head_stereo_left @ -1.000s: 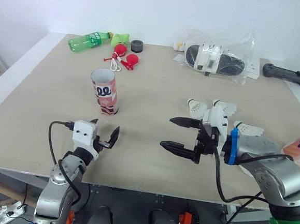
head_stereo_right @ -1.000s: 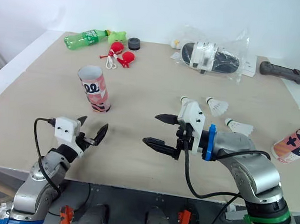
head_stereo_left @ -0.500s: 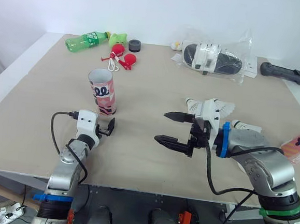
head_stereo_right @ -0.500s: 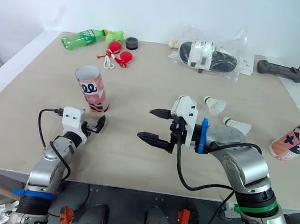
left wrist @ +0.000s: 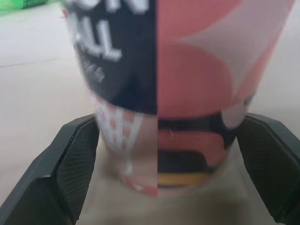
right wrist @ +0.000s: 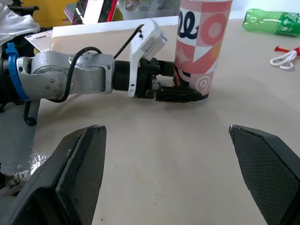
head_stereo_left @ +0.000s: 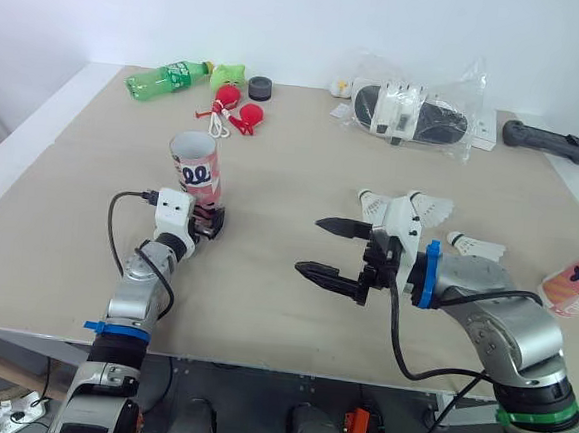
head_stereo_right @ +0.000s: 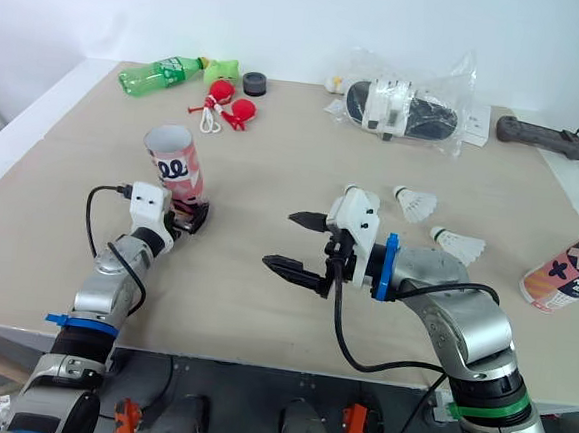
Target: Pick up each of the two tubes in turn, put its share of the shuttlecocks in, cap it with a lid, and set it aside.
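On the table, with left gripper spread astride the tube base and right gripper agape, risks tipping it by clamping low.

The pink cardboard tube at the right is cut by the edge. A white feather shuttlecock is half hidden behind the right claw.

Head views overlook the table; wrist views share the tube.

Bright, even light; faint soft shadows on the table
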Controlling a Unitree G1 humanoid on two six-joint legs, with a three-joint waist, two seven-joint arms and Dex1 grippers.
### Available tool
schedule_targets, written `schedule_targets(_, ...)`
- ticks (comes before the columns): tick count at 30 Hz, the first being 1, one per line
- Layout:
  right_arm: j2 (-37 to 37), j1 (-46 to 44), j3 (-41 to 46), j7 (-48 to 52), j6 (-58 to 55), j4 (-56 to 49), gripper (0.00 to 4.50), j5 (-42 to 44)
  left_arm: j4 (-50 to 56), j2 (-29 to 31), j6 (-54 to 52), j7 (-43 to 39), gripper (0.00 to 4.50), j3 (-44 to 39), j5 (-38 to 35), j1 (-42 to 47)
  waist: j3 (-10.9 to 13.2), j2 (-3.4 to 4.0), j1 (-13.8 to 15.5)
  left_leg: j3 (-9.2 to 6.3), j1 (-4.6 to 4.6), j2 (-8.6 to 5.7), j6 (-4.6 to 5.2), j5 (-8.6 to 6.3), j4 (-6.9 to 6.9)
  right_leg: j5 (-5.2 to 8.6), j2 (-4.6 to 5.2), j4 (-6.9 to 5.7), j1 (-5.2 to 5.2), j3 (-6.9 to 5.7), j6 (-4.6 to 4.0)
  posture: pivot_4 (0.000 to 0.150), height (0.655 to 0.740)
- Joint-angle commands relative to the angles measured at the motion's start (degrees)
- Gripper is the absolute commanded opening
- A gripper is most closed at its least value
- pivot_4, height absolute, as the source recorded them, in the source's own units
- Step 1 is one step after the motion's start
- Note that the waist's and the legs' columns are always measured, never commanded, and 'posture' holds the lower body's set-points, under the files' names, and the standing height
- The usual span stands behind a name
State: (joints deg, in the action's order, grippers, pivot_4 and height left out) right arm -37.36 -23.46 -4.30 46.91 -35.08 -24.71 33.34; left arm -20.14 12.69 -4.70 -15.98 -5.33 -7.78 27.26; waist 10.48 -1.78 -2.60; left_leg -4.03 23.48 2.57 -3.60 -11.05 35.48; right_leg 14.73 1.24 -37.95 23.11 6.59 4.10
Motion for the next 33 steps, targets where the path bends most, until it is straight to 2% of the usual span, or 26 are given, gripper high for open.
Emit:
schedule_targets(1,0.85,-0.37,0.62,-0.83,0.76,-2.60,4.49,-0.24,-4.63,0.95,2.82,-1.35,4.50,-0.68,-0.01,3.45,0.00,0.00,-0.01,0.00,0.00,0.00,0.00,0.00,0.00,0.00,0.00,0.00,0.00,-0.01,0.00,0.150,0.7400)
schedule_targets(5,1.53,0.12,0.54,-1.47,0.52,-3.17,4.49,-0.31,-8.41,0.95,4.83,-2.07,4.50,-0.74,-0.06,5.54,0.00,0.00,-0.01,0.00,0.00,0.00,-0.02,0.01,0.01,-0.02,0.00,0.00,0.00,0.00,0.02,0.150,0.7400)
schedule_targets(9,1.79,0.56,0.50,-1.75,0.34,-3.74,4.50,-0.45,-10.46,0.82,5.93,-2.11,3.34,-1.17,-0.35,6.56,0.00,0.00,-0.01,-0.01,0.00,0.00,-0.02,0.01,-0.02,-0.01,0.00,0.00,0.00,-0.01,0.02,0.150,0.7400)
schedule_targets(10,1.81,0.61,0.52,-1.79,0.31,-3.82,4.50,-0.45,-10.71,0.86,5.82,-2.26,3.18,-1.20,-0.45,6.69,0.00,0.00,-0.01,-0.01,0.00,0.00,-0.02,0.01,-0.02,-0.01,0.00,0.00,0.00,-0.01,0.02,0.150,0.7400)
schedule_targets(16,1.84,0.76,1.01,-2.20,-0.11,-4.26,4.50,0.23,-11.66,1.75,5.49,-4.14,3.09,-1.31,-0.62,7.26,0.00,0.00,-0.02,-0.01,-0.01,0.00,-0.05,0.03,-0.01,-0.03,0.00,0.00,0.00,-0.01,0.02,0.150,0.7400)
schedule_targets(18,1.36,0.65,2.95,-2.38,-1.49,-4.46,4.50,2.15,-10.12,2.96,4.11,-7.87,3.09,-1.14,-1.95,6.87,0.00,0.00,-0.07,-0.01,-0.01,0.00,-0.06,0.04,-0.01,-0.03,0.00,0.00,0.00,-0.01,0.02,0.150,0.7400)
schedule_targets(21,0.18,-0.18,8.89,-3.17,-5.91,-3.59,4.50,8.08,-5.15,6.72,0.19,-17.66,3.09,0.90,-4.17,5.79,0.00,0.01,-0.07,-0.01,0.02,0.00,-0.06,0.04,-0.04,-0.02,0.00,0.00,0.01,-0.01,0.02,0.150,0.7400)
schedule_targets(24,-0.15,-1.15,13.12,-5.21,-7.72,-2.30,4.50,10.48,0.00,11.47,-3.31,-27.05,3.09,3.80,-5.19,5.10,0.01,0.01,-0.09,-0.01,0.10,0.01,-0.07,0.04,-0.04,-0.01,0.01,0.00,0.08,-0.01,0.02,0.150,0.7400)
schedule_targets(27,-1.00,0.42,14.69,-6.94,-7.70,-2.30,4.50,8.90,2.73,16.94,-6.84,-35.51,3.09,6.21,-5.38,6.40,0.01,0.01,-0.12,-0.03,0.15,0.03,-0.06,0.04,-0.06,0.01,-0.01,0.00,0.12,-0.06,-0.02,0.150,0.7400)
schedule_targets(31,0.12,5.83,12.32,-14.53,-4.27,-1.40,4.50,-1.01,5.94,26.14,-8.45,-48.26,3.09,12.94,-1.44,9.82,0.01,0.00,-0.12,-0.06,0.22,0.06,-0.06,0.04,-0.08,0.06,-0.02,-0.01,0.21,-0.12,-0.09,0.150,0.7400)
schedule_targets(33,2.53,7.22,10.67,-19.00,-2.41,-0.90,4.50,-5.27,6.41,28.20,-9.65,-50.92,3.09,15.12,-0.29,11.46,0.01,0.02,-0.14,-0.06,0.27,0.05,-0.06,0.04,-0.09,0.09,-0.01,-0.01,0.25,-0.12,-0.10,0.150,0.7400)
